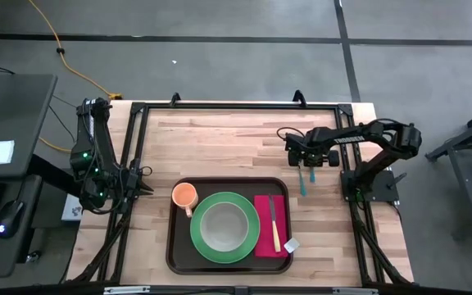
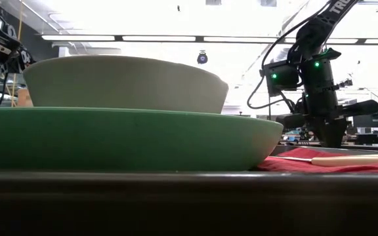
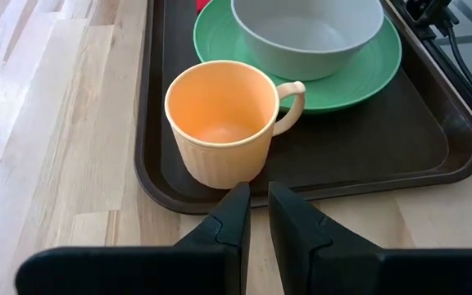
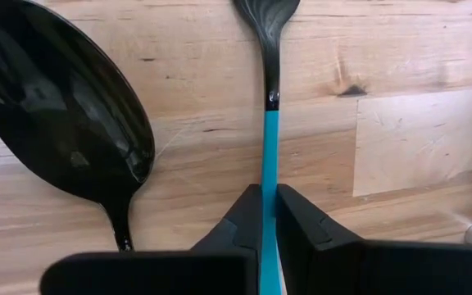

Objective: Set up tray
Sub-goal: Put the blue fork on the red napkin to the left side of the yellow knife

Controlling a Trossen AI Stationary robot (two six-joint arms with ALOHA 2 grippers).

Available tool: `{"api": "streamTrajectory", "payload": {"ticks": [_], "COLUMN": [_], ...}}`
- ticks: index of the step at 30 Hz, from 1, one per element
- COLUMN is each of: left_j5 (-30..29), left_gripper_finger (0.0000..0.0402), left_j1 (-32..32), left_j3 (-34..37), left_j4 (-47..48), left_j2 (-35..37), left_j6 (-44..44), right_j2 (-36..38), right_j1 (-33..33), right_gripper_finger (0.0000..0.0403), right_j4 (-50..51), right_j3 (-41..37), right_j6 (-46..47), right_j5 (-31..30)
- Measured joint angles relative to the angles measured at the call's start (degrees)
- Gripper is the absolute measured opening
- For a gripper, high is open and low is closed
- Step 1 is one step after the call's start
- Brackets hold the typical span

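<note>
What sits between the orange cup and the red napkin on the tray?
High view: the green plate carrying a pale bowl separates the orange cup from the red napkin.

Overhead: whole table. Low: level, tight against green plate (image 2: 123,141). Wrist cameras: close, downward-forward. Tray (image 1: 176,254) shared by overhead, low, left wrist.

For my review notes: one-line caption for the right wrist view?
Right gripper shut on the teal-handled black fork, beside a glossy black spoon on the light wooden table.
</note>
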State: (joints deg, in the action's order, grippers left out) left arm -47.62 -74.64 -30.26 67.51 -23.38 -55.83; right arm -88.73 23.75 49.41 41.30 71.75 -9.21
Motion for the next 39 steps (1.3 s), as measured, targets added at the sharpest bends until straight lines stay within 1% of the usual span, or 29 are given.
{"api": "streamTrajectory", "payload": {"ticks": [5,7,9,18,26,32,39], "left_j5": [0.0,0.0,0.0,0.0,0.0,0.0,0.0], "left_gripper_finger": [0.0079,0.0079,0.0079,0.0079,0.0079,0.0079,0.0079], "left_j1": [0.0,0.0,0.0,0.0,0.0,0.0,0.0], "left_j3": [0.0,0.0,0.0,0.0,0.0,0.0,0.0], "left_j4": [0.0,0.0,0.0,0.0,-0.1,-0.1,0.0], "left_j2": [0.0,0.0,0.0,0.0,0.0,0.0,0.0], "left_j6": [0.0,0.0,0.0,0.0,0.0,0.0,0.0], "right_j2": [-0.2,-0.2,-0.2,-0.2,-0.1,-0.1,0.0], "right_j1": [0.0,0.1,0.2,0.1,-0.2,-1.4,-3.1], "right_gripper_finger": [0.0005,0.0004,0.0005,0.0004,0.0012,0.0010,0.0019], "right_j4": [1.1,1.3,1.3,2.3,2.7,2.7,3.5], "right_j3": [0.8,1.3,1.7,1.8,1.9,1.9,1.9], "right_j6": [-0.3,-1.1,-1.3,-1.3,-1.1,0.1,1.7], "right_j5": [0.0,-1.6,-1.8,0.7,2.2,2.7,3.6]}}
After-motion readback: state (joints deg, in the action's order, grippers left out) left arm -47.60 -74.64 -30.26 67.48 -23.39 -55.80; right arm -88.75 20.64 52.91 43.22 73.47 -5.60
